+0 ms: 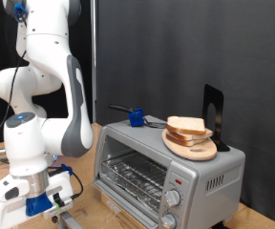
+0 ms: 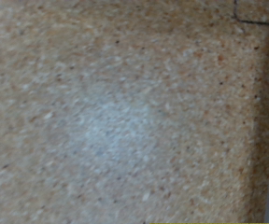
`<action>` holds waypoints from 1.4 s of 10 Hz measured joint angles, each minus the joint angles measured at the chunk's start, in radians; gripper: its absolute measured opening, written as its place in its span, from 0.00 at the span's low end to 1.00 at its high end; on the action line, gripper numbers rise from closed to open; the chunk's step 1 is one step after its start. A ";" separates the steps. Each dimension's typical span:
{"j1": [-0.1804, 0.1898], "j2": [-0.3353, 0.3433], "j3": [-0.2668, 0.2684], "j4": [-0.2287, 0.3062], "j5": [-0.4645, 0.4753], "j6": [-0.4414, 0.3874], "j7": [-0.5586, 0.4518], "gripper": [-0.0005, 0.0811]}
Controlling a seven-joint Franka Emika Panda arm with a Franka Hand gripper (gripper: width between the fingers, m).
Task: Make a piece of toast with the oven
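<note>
Black curtain backs the wooden tabletop [image 1: 228, 218]. At the exterior view's left the arm folds down, gripper [image 1: 53, 208] low near the tabletop; whether its fingers are apart cannot be told. The slices of toast [image 1: 186, 125] lie on a wooden plate [image 1: 191, 148] atop the oven [image 1: 166, 170], whose door is closed.

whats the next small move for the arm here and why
Probably lift the gripper from the tabletop and swing it towards the oven. The toast sits on the wooden plate atop the oven, nothing shows between the fingers, and the wrist view shows only bare board.
</note>
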 joint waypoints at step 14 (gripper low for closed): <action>-0.085 -0.341 -0.107 0.086 -0.042 -0.694 -0.057 0.84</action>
